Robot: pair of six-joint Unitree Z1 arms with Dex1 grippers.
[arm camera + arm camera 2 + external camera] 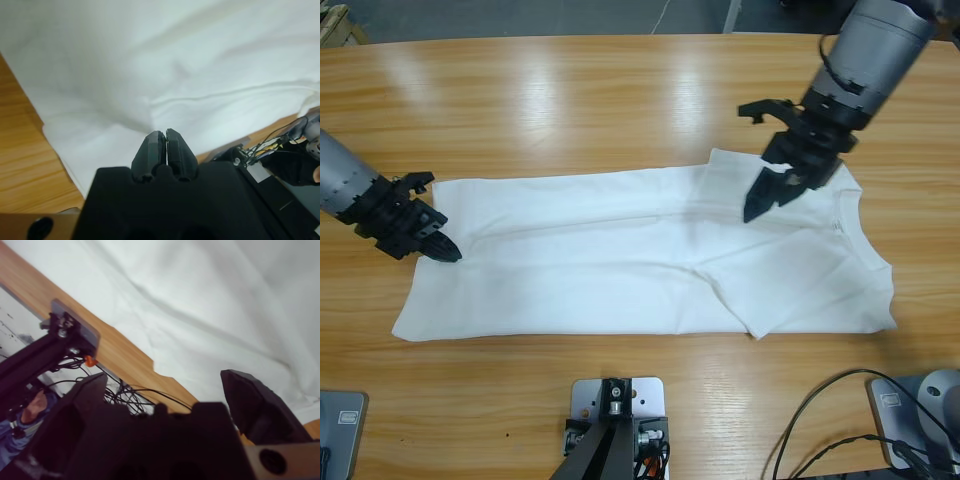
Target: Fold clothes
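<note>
The surface (620, 90) carries the white T-shirt (620, 270), spread lengthwise with both sleeves already turned in; it looks light, limp and prone to creasing, so hems or doubled edges seem the best holds. The right pincer (775, 150) hangs spread apart over the collar end, and the left pincer (445, 250) sits pressed together, empty, at the hem end.

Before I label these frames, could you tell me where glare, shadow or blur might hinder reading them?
High view: lamp glare streaks the wooden table above the T-shirt, and the open right gripper casts a soft shadow on the cloth. Left wrist view: the shut left gripper is sharp, the cables at the right edge soft. Right wrist view: the near jaws and background look blurred.
</note>
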